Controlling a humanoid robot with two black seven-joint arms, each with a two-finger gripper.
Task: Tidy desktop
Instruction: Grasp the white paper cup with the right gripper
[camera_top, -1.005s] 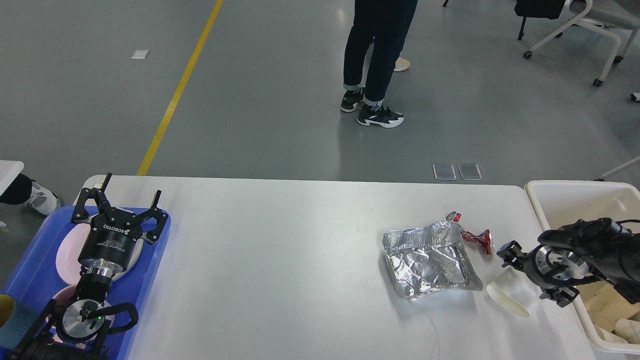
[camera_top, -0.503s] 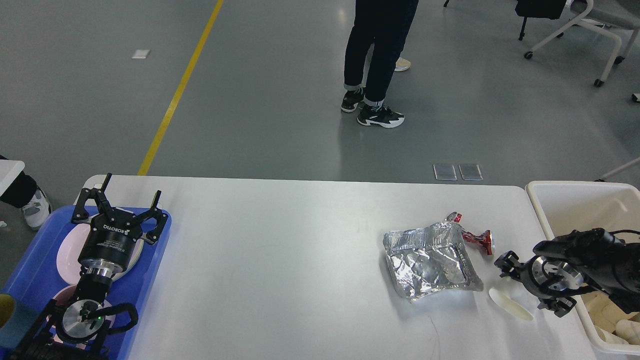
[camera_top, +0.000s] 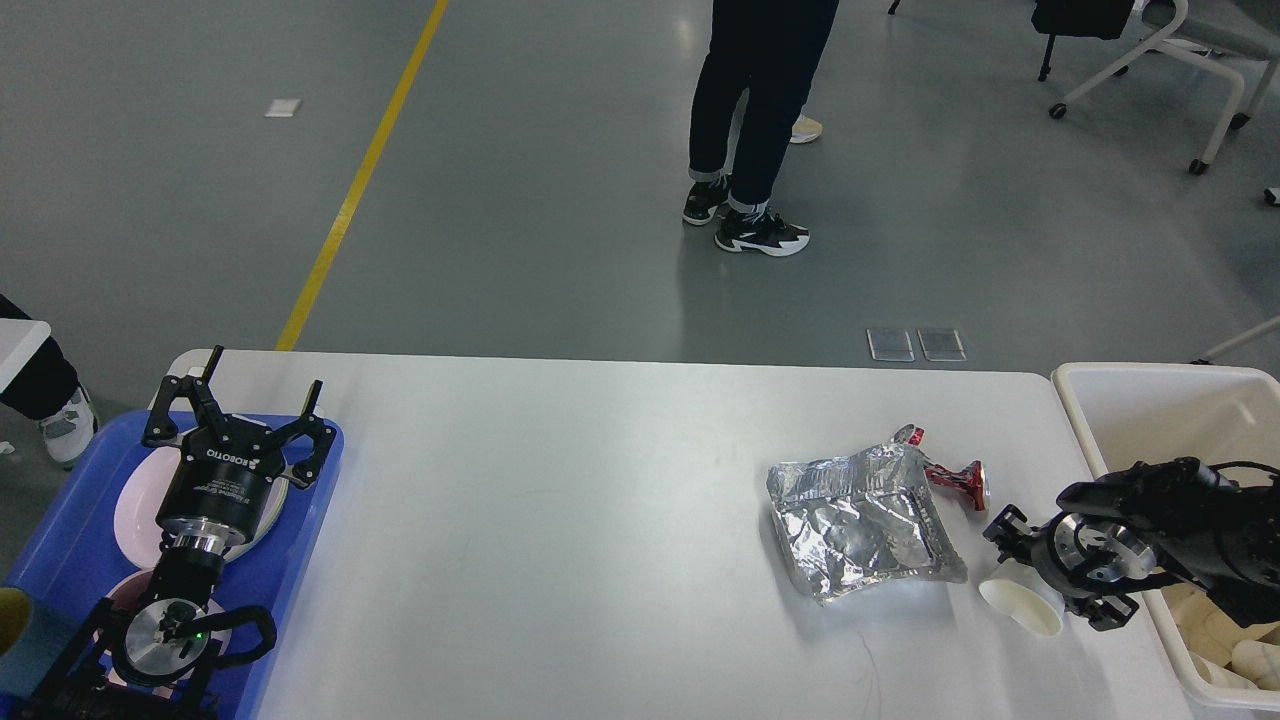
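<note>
The white desktop (camera_top: 560, 520) holds a crumpled silver foil bag (camera_top: 865, 520), with a crushed red can (camera_top: 955, 478) just behind its right corner. To the right of the bag a white paper cup (camera_top: 1022, 606) lies on its side, its mouth facing me. My right gripper (camera_top: 1040, 572) is low over the cup's far end, seen from behind, so its fingers' grip is unclear. My left gripper (camera_top: 245, 392) stands open above the blue tray (camera_top: 300, 520) at the table's left end, holding nothing.
Two pale plates (camera_top: 135, 500) lie in the blue tray. A deep white bin (camera_top: 1150, 400) with pale waste inside stands off the table's right end. A person (camera_top: 760, 120) stands on the floor beyond the table, with a wheeled chair (camera_top: 1180, 60) at far right.
My right gripper has moved left and down toward the table. The paper cup stayed in about the same place, and its mouth now looks rounder. The left arm has not moved.
</note>
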